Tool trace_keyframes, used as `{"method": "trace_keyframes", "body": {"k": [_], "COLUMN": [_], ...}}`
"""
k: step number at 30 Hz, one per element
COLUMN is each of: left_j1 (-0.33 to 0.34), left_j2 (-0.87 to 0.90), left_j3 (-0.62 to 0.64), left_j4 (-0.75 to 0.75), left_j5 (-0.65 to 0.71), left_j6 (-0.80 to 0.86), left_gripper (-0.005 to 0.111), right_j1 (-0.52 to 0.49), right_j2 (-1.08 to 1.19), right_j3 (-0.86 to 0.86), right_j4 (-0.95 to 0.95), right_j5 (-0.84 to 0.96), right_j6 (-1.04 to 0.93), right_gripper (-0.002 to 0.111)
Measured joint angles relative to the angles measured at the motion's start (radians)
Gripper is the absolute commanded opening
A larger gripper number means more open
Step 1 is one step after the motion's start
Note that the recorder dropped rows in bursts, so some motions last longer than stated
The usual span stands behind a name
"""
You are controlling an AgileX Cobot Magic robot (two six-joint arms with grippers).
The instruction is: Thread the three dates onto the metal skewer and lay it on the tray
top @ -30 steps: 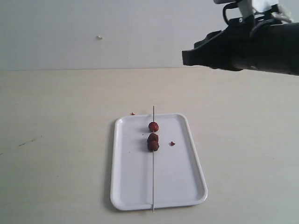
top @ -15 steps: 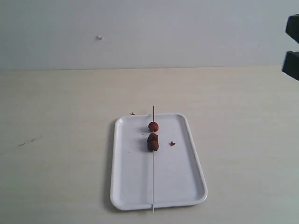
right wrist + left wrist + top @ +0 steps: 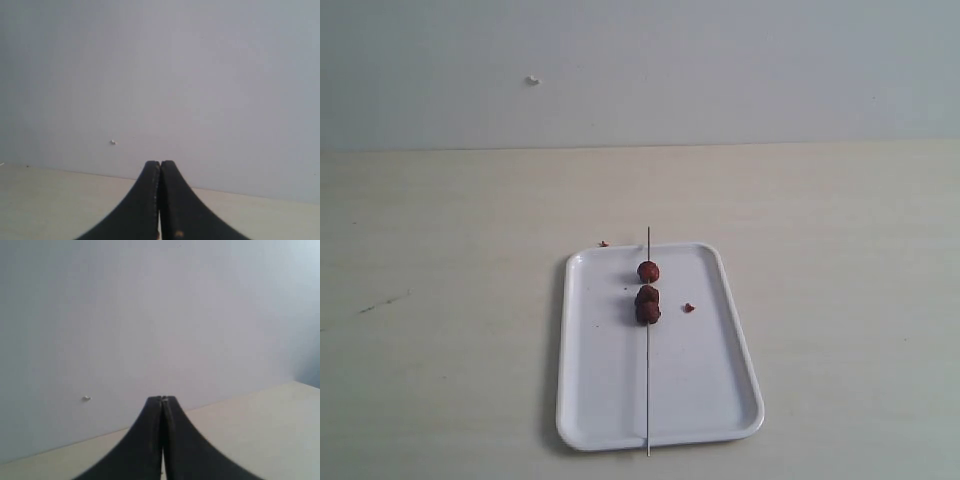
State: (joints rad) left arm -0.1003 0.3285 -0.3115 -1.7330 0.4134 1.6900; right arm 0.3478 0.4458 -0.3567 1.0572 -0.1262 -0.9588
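Note:
The white tray [image 3: 705, 385] lies on the table in the exterior view. The thin metal skewer [image 3: 648, 390] lies lengthwise along it, both ends poking past the rim. The three dates [image 3: 647, 293] sit threaded on its far half, one apart and two touching. Neither arm shows in the exterior view. In the left wrist view my left gripper [image 3: 162, 400] is shut with nothing between its fingers, facing the wall. In the right wrist view my right gripper [image 3: 160, 163] is shut and empty too. Tray, skewer and dates are out of both wrist views.
A reddish crumb [image 3: 688, 307] lies on the tray right of the dates, another crumb [image 3: 604, 243] on the table by the tray's far edge. A grey wall [image 3: 640, 70] with a small white speck [image 3: 532, 81] backs the beige table [image 3: 440, 300].
The right arm, which hung at the upper right a second ago, has drawn off to the right and left the exterior view. Tray, skewer and dates have not moved.

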Motion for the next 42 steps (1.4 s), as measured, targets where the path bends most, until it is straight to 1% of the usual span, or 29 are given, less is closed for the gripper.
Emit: {"method": "trace_keyframes", "body": {"k": [7,10,13,14,16,18,19,20,21,22,23,24,25,26,28,29,30,33,35,37,42], "left_j1": [0.000,0.000,0.000,-0.006,-0.010,-0.010,-0.010,-0.010,-0.008,-0.003,-0.003,0.001,0.001,0.001,0.001,0.001,0.001,0.001,0.001,0.001,0.001], "left_j2": [0.000,-0.002,-0.014,-0.044,-0.091,-0.134,-0.152,-0.161,-0.168,-0.171,-0.171,-0.171,-0.171,-0.171,-0.171,-0.171,-0.174,-0.190,-0.203,-0.213,-0.234], "left_j3": [0.000,0.000,0.000,0.000,0.000,0.000,0.000,0.000,0.000,0.000,0.000,0.000,0.002,0.009,0.038,0.052,0.082,0.126,0.159,0.186,0.246], "left_j4": [0.000,0.024,0.026,0.026,0.034,0.173,0.378,0.521,0.808,0.971,1.290,1.548,1.672,1.854,1.991,2.003,2.000,1.951,1.919,1.907,1.851], "left_j5": [0.000,-0.013,-0.015,-0.019,-0.044,-0.115,-0.151,-0.155,-0.153,-0.143,-0.113,-0.065,-0.035,0.009,0.004,-0.010,-0.049,-0.100,-0.105,-0.107,-0.098], "left_j6": [0.005,0.104,0.123,0.111,0.022,-0.248,-0.490,-0.642,-0.923,-1.076,-1.346,-1.624,-1.751,-1.948,-2.107,-2.121,-2.100,-1.994,-1.913,-1.875,-1.846], "left_gripper": [0.000,0.000,0.000,0.000,0.000,0.000,0.000,0.000,0.000,0.000,0.000,0.000,0.000,0.000,0.000,0.000,0.000,0.000,0.000,0.000,0.000], "right_j1": [0.000,0.000,0.000,0.000,0.000,0.000,0.000,0.000,0.000,0.000,0.000,0.000,0.000,0.000,0.000,0.000,0.000,0.000,0.000,0.000,0.000], "right_j2": [0.000,0.000,0.000,0.000,0.000,0.000,0.000,0.000,0.000,0.000,0.000,0.000,0.000,0.000,0.000,0.000,0.000,0.000,0.000,0.000,0.000], "right_j3": [0.000,0.000,0.000,0.000,0.000,0.000,0.000,0.000,0.000,0.000,0.000,0.000,0.000,0.000,0.000,0.000,0.000,0.000,0.000,0.000,0.000], "right_j4": [0.000,0.006,0.006,0.006,0.006,0.006,0.006,0.006,0.008,0.008,0.008,0.008,0.008,0.008,0.008,0.008,0.008,0.008,0.008,0.008,0.008], "right_j5": [0.000,0.000,0.000,0.000,0.000,0.000,0.000,0.000,0.000,0.000,0.000,0.000,0.000,0.000,0.000,0.000,0.000,-0.007,-0.011,-0.014,-0.016], "right_j6": [0.000,0.000,0.002,0.002,0.002,0.002,0.002,0.002,0.002,0.002,0.002,0.002,0.002,0.002,0.002,0.002,0.002,0.002,0.002,0.002,0.002], "right_gripper": [0.000,0.000,0.000,0.000,0.000,0.000,0.000,0.000,0.000,0.000,0.000,0.000,0.000,0.000,0.000,0.000,0.000,0.000,0.000,0.000,0.000]}}
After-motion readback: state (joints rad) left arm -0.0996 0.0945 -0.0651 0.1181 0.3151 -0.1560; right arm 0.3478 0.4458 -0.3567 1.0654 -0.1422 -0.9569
